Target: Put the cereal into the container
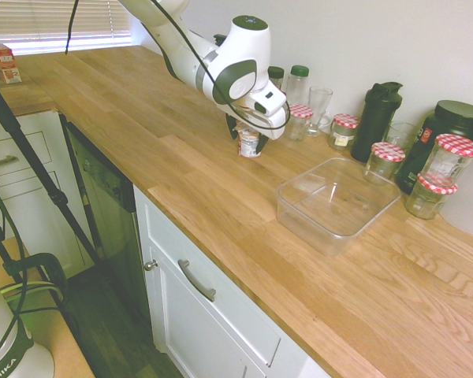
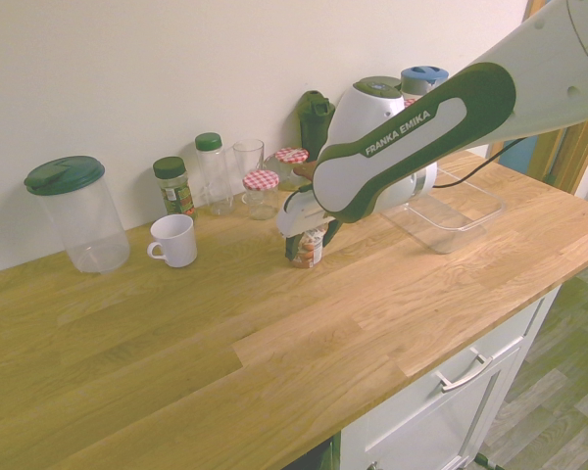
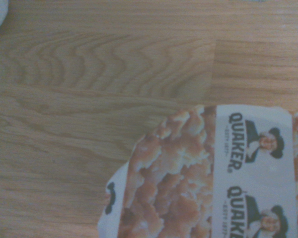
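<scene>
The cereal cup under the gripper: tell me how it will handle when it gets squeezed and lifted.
The cereal cup looks small and thin-walled, so it is probably light and may dent under a hard squeeze. It stands upright and tapered on the wooden counter, so a sideways nudge could tip it. The foil-like lid looks soft.

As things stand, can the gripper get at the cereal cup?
Probably yes. The gripper is open with its fingers on either side of the cereal cup, which stands upright on the counter with bare wood around it; the nearest jars stand apart behind it.
</scene>
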You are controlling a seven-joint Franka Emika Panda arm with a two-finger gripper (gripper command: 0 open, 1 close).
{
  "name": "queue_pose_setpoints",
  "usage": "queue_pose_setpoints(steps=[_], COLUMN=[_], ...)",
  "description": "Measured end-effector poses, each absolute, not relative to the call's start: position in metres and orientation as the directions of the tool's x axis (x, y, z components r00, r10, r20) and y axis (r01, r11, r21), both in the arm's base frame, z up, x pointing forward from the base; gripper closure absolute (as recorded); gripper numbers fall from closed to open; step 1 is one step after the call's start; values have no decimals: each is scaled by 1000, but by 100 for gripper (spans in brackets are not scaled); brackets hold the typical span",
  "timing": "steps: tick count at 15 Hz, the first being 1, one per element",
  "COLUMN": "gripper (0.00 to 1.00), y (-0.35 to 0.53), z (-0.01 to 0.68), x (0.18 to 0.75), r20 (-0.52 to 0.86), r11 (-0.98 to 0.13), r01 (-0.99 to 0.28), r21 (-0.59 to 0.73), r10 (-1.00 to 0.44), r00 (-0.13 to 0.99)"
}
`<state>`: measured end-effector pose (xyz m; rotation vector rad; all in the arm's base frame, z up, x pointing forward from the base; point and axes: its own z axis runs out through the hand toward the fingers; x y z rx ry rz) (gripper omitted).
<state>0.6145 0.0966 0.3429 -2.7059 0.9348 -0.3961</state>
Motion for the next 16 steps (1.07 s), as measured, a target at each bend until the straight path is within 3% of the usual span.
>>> queue_pose_setpoints(steps=[8, 16], gripper=[100, 100], y=[104, 51], z=[340, 412], x=[614, 604], r20=[243, 353], r11=[-837, -794], r01=[-485, -513], r21=[-253, -328], r10=[-540, -606], r00=[806, 713])
